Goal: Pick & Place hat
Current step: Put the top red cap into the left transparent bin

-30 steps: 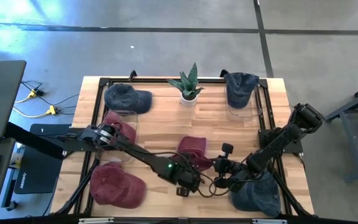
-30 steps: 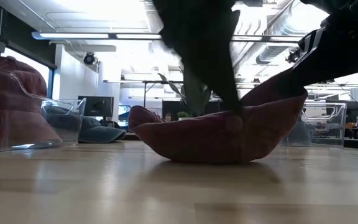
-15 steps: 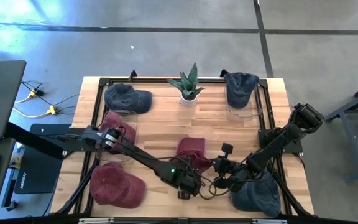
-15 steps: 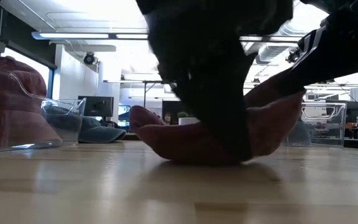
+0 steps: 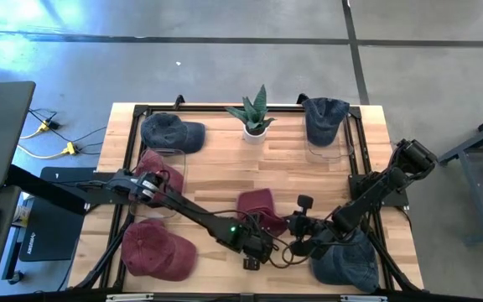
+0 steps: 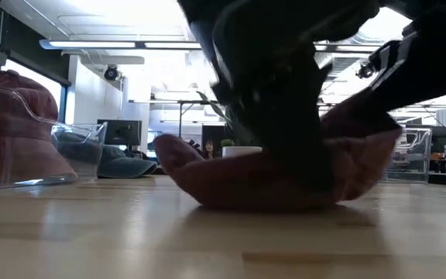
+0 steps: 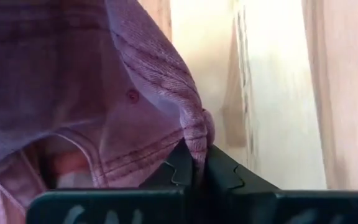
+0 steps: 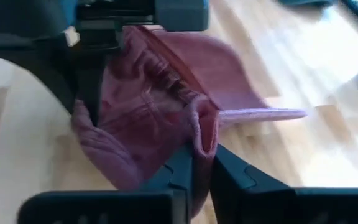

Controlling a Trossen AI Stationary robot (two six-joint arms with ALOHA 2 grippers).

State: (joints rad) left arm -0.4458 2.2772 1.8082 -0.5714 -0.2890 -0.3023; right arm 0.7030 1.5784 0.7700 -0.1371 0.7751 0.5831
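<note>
A red hat [image 5: 257, 206] lies crumpled at the middle of the wooden table [image 5: 216, 180], its crown [image 6: 262, 203] on the wood. My left gripper [image 5: 256, 236] stands at the hat's near side, shut on its edge. My right gripper [image 5: 296, 225] is at the hat's near right side, shut on a fold of it. In the right wrist view the left gripper [image 8: 89, 93] shows across the hat [image 8: 142, 118]. My left gripper pinches the hat's stitched edge [image 7: 197, 140] between its two fingers, coming from the table's near side. The cloth bunches at the fingertips and the hat's body stays on the table. My right gripper pinches an upright fold of the hat's edge [image 8: 202, 134] between its two fingers, reaching in from the table's right. The hat's flat brim [image 8: 260, 114] sticks out beside the fold, low over the wood.
Another red hat [image 5: 158, 250] lies at the near left and a blue one [image 5: 346, 262] at the near right under my right arm. Clear bins hold a red hat [image 5: 159, 172] and a blue hat [image 5: 325, 122]. A loose blue hat [image 5: 172, 132] and a potted plant [image 5: 254, 113] stand far.
My left gripper has come down onto the hat's near side and taken hold of its edge. The hat has bunched up between the two grippers and shifted a little toward the table's left.
</note>
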